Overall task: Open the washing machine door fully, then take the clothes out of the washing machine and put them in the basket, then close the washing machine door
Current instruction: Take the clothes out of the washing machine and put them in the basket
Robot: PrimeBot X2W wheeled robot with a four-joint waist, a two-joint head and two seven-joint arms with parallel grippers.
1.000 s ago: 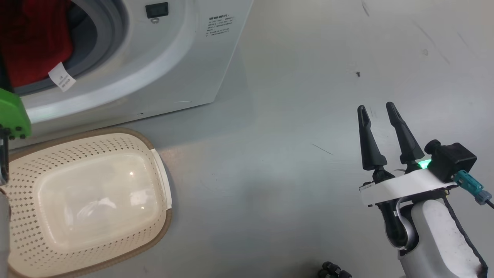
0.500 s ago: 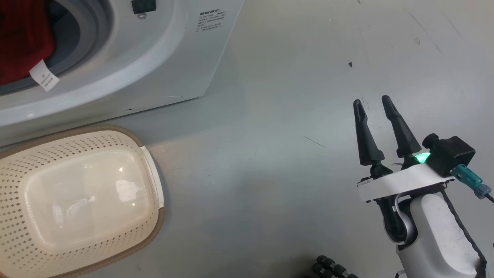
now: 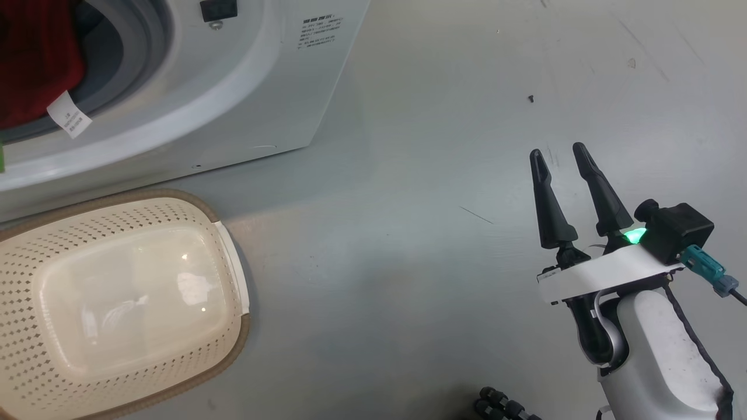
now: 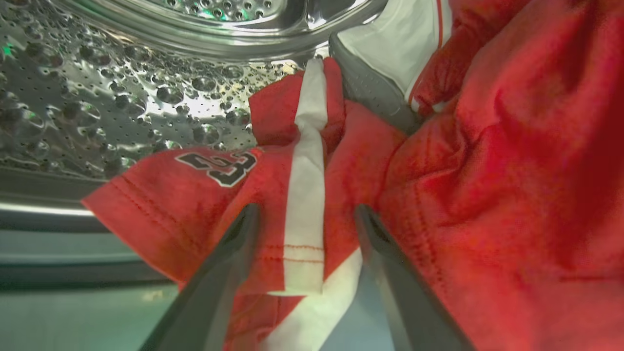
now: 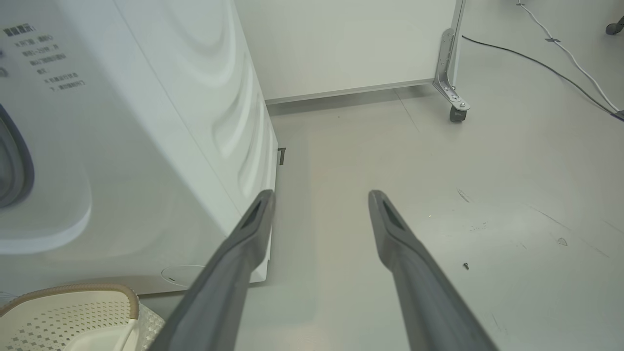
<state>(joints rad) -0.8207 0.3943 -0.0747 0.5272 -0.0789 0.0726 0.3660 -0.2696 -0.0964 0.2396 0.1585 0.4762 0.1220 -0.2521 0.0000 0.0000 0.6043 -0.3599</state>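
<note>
Clothes (image 4: 487,195) | run past frame edge | basket (image 3: 117,219) | left end cropped

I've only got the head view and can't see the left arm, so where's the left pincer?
Observer: The left pincer is inside the drum, at the jersey.
Operator: Has it gripped?
Observer: No. Its jaws are open, straddling the jersey's white stripe.
Operator: Anything else in there?
Observer: A white piece lies further in, against a grey paddle.
</note>
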